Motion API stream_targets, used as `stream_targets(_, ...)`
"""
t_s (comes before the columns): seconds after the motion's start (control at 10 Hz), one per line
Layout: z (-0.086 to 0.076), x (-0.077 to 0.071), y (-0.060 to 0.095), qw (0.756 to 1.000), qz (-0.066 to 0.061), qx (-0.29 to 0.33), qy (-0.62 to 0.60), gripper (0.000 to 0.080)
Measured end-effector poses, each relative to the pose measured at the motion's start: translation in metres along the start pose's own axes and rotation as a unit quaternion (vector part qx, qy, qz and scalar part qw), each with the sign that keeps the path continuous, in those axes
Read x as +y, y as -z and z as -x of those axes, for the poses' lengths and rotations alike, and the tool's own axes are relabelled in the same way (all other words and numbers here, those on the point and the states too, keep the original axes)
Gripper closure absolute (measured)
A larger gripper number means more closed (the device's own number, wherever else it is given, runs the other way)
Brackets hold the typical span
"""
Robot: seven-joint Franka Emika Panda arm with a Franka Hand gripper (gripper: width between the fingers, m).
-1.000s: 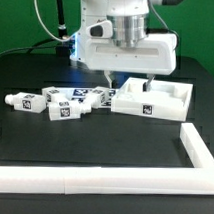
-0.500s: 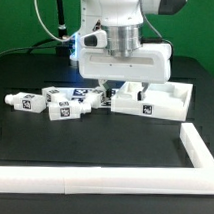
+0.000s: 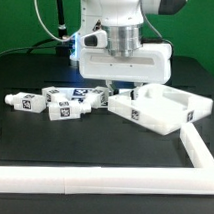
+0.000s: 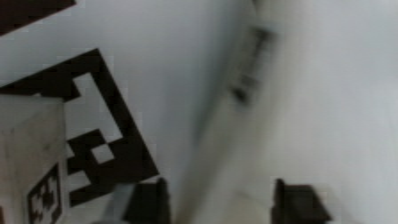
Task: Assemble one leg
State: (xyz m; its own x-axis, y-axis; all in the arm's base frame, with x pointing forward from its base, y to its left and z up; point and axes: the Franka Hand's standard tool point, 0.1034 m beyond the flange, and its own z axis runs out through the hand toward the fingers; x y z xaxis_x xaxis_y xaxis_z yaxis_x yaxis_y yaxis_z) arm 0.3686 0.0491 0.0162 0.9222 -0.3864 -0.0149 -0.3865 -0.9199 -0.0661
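Several legs lie side by side on the black table at the exterior view's left: small white tagged posts (image 3: pixel 17 100), (image 3: pixel 57 103), (image 3: pixel 87 94). My gripper (image 3: pixel 129 92) is down at the far-left rim of the large white square panel (image 3: pixel 163 109). The panel sits skewed, with its right corner swung toward the front. In the wrist view my two dark fingertips (image 4: pixel 155 203) stand on either side of the white panel surface (image 4: pixel 222 120); the gripper (image 4: pixel 222 203) is still closing on the panel's rim. A white tagged part (image 4: pixel 71 160) lies beside them; I cannot tell which part it is.
A white L-shaped rail runs along the table's front (image 3: pixel 82 180) and up the right side (image 3: pixel 199 148), close to the panel's front corner. The arm's base and cables stand behind (image 3: pixel 68 34).
The panel has turned and shifted toward the exterior view's right and front, not yet held at its rim. The gripper came down onto it a second ago. The legs have not moved.
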Motion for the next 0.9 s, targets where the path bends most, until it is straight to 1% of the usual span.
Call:
stream_targets(0.1, -0.001, 0.000, 0.000, 1.000, 0.000, 0.001, -0.001, 0.0655)
stream_targets(0.2, 0.000, 0.000, 0.000, 1.000, 0.000, 0.000, 0.002, 0.0655)
stream_targets(0.3, 0.000, 0.000, 0.000, 1.000, 0.000, 0.000, 0.001, 0.0741)
stream_targets(0.7, 0.000, 0.000, 0.000, 1.000, 0.000, 0.000, 0.001, 0.0743)
stream_targets(0.8, -0.001, 0.001, 0.001, 1.000, -0.001, -0.010, 0.005, 0.0743)
stream_targets(0.9, -0.011, 0.000, 0.013, 0.999, -0.010, -0.030, 0.004, 0.0743)
